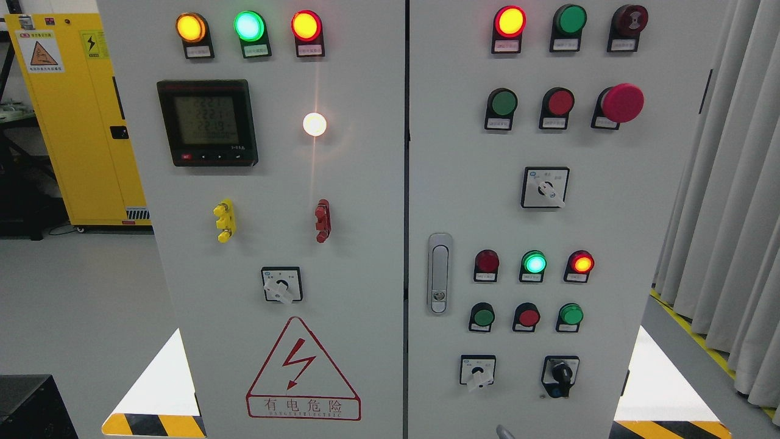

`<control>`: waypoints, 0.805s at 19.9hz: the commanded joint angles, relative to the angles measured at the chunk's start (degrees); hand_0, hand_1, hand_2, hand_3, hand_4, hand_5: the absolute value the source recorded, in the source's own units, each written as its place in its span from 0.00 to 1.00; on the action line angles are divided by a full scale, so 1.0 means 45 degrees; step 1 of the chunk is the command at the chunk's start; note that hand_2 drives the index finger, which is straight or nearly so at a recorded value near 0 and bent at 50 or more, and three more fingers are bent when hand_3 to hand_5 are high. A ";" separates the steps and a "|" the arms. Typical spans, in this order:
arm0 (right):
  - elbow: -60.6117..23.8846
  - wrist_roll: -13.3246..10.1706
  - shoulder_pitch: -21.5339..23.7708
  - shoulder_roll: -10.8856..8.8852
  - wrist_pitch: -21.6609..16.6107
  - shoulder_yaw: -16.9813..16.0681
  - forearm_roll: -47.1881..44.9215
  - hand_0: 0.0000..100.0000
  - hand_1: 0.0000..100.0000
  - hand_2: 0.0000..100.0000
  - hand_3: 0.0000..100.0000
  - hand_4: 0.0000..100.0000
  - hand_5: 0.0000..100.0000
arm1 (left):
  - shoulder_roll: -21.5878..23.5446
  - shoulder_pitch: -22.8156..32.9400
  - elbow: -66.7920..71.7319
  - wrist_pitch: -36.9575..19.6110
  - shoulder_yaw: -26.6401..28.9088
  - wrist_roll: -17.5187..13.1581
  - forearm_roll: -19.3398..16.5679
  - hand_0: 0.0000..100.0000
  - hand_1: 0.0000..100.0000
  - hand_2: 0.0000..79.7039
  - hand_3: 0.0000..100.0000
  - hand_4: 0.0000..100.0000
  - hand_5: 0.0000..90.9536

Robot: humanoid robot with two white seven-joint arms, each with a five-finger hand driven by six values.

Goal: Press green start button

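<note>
Two panel doors stand side by side. On the left door point(365, 244), a meter point(207, 122) sits under three lamps and above a rotary switch point(281, 285). On the right door point(609, 231), a latch point(439, 273) sits left of the button rows point(528, 317). A storage cabinet point(79, 122) stands behind, far left.

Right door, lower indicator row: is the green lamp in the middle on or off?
On. The green lamp glows bright with a pale centre; the red lamp on its left is dark, and the red lamp on its right glows.

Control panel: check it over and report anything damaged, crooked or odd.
Nothing stands out. The cabinet doors sit flush, the door handle is upright, the buttons, lamps and selector switches are intact, and the warning triangle sticker sits straight. A white indicator lamp glares, which is only lens flare.
</note>
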 commanded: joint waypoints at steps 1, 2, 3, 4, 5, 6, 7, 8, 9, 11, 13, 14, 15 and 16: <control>-0.0052 -0.0092 0.0012 -0.0002 -0.0021 -0.0004 0.0016 0.60 0.73 0.00 0.07 0.06 0.05 | 0.0001 0.0003 0.0000 0.0004 0.0005 -0.0041 0.0000 0.12 0.56 0.00 0.00 0.00 0.00; -0.0052 -0.0092 0.0012 -0.0002 -0.0022 -0.0004 0.0016 0.60 0.73 0.00 0.07 0.06 0.05 | 0.0001 0.0003 0.0000 0.0004 -0.0014 -0.0041 0.0000 0.12 0.56 0.00 0.00 0.00 0.00; -0.0052 -0.0072 -0.0007 -0.0002 -0.0022 -0.0004 0.0016 0.60 0.73 0.00 0.08 0.07 0.06 | 0.0001 0.0003 0.0000 0.0004 0.0005 -0.0041 0.0000 0.12 0.56 0.00 0.00 0.00 0.00; -0.0032 -0.0072 -0.0007 -0.0002 -0.0002 -0.0004 0.0035 0.59 0.73 0.00 0.08 0.07 0.06 | 0.0001 0.0003 0.0000 0.0004 0.0005 -0.0041 0.0000 0.12 0.56 0.00 0.00 0.00 0.00; -0.0013 -0.0072 -0.0007 -0.0002 -0.0002 -0.0004 0.0132 0.59 0.73 0.00 0.08 0.07 0.06 | 0.0001 0.0003 0.0000 0.0004 0.0005 -0.0041 0.0000 0.12 0.56 0.00 0.00 0.00 0.00; 0.0007 -0.0072 -0.0007 -0.0002 -0.0002 -0.0004 0.0152 0.59 0.73 0.00 0.08 0.07 0.06 | 0.0001 0.0003 0.0000 0.0004 0.0005 -0.0022 0.0000 0.12 0.56 0.00 0.00 0.00 0.00; 0.0007 -0.0072 -0.0007 -0.0002 -0.0021 -0.0004 0.0191 0.59 0.73 0.00 0.08 0.07 0.06 | 0.0001 0.0003 0.0000 0.0004 0.0005 -0.0022 0.0000 0.12 0.56 0.00 0.00 0.00 0.00; 0.0007 -0.0072 -0.0027 -0.0021 -0.0022 -0.0004 0.0288 0.59 0.73 0.00 0.08 0.07 0.06 | 0.0001 0.0003 0.0000 0.0004 0.0005 -0.0041 0.0000 0.12 0.56 0.00 0.00 0.00 0.00; 0.0026 -0.0072 -0.0027 -0.0022 -0.0022 -0.0023 0.0637 0.59 0.73 0.00 0.08 0.07 0.06 | 0.0001 0.0003 0.0000 0.0004 -0.0014 -0.0041 0.0000 0.12 0.56 0.00 0.00 0.00 0.00; 0.0066 -0.0072 -0.0085 -0.0060 -0.0022 -0.0333 0.1690 0.57 0.74 0.00 0.11 0.11 0.09 | 0.0001 0.0003 0.0000 0.0004 0.0005 -0.0041 0.0000 0.12 0.56 0.00 0.00 0.00 0.00; 0.0104 -0.0072 -0.0221 -0.0061 -0.0022 -0.0647 0.3113 0.53 0.76 0.00 0.19 0.20 0.15 | 0.0001 0.0003 0.0000 0.0004 0.0005 -0.0041 0.0000 0.12 0.56 0.00 0.00 0.00 0.00; 0.0105 -0.0130 -0.0358 -0.0061 -0.0022 -0.0687 0.3933 0.53 0.77 0.00 0.25 0.28 0.22 | 0.0001 0.0003 0.0019 0.0004 -0.0014 -0.0041 0.0000 0.12 0.56 0.00 0.00 0.00 0.00; 0.0105 -0.0169 -0.0533 -0.0061 -0.0022 -0.0707 0.4657 0.52 0.78 0.00 0.35 0.43 0.36 | 0.0001 0.0003 0.0000 0.0004 -0.0014 -0.0041 0.0000 0.12 0.56 0.00 0.00 0.00 0.00; 0.0124 -0.0170 -0.0728 -0.0061 -0.0022 -0.0804 0.5244 0.53 0.79 0.00 0.47 0.56 0.52 | 0.0001 0.0003 0.0000 0.0004 0.0005 -0.0041 0.0000 0.12 0.56 0.00 0.00 0.00 0.00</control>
